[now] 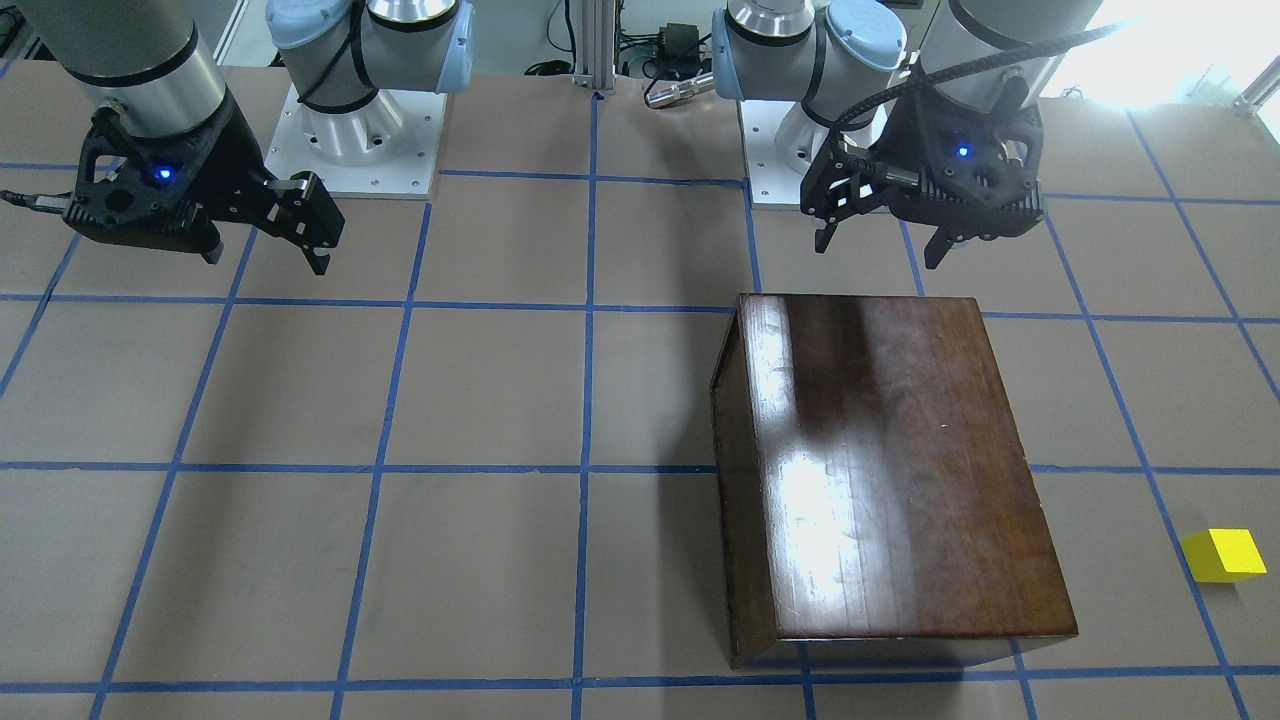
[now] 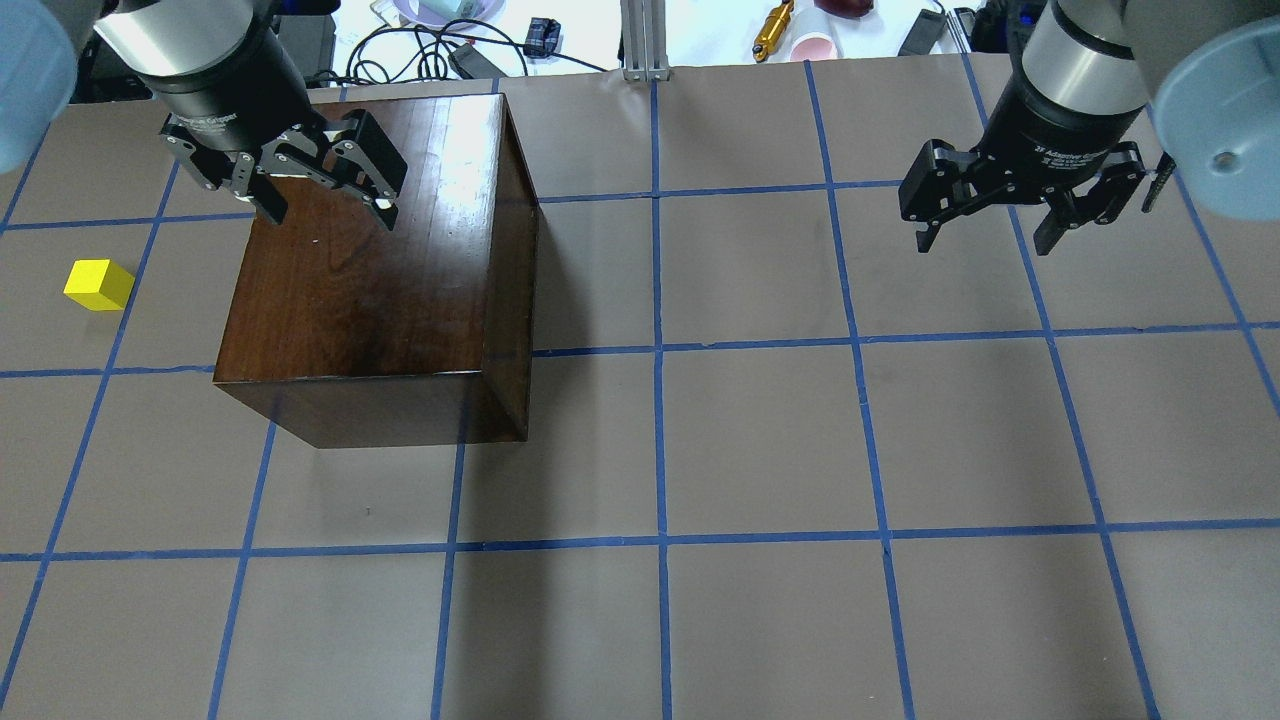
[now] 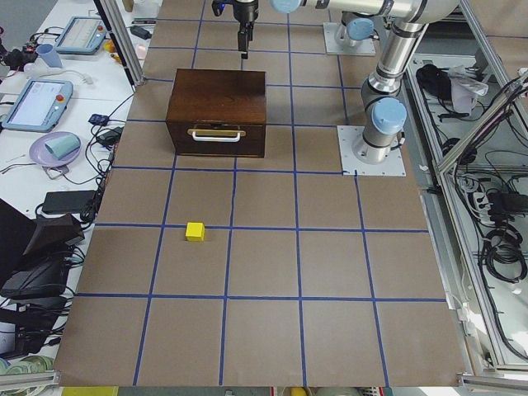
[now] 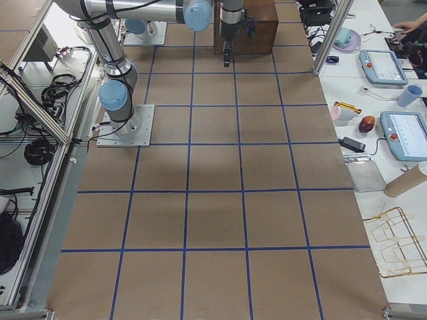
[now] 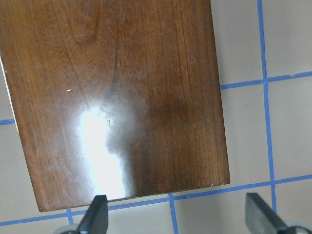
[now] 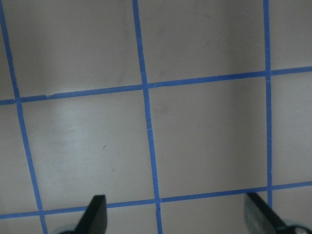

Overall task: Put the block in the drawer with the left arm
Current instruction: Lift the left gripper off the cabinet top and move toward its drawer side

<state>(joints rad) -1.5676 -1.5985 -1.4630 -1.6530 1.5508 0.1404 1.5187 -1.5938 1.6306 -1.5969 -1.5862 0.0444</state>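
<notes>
Front-facing view: the left hand (image 1: pixel 878 250) hovers above the cabinet (image 1: pixel 880 460) with its fingers spread wide, holding and touching nothing. The block (image 1: pixel 1222 555) sits on the surface (image 1: pixel 480 400), well apart from the cabinet on the robot's left.

Overhead: the right hand (image 2: pixel 980 238) hangs far right, also spread and empty.

Left side view: the drawer (image 3: pixel 216 139) is shut.
</notes>
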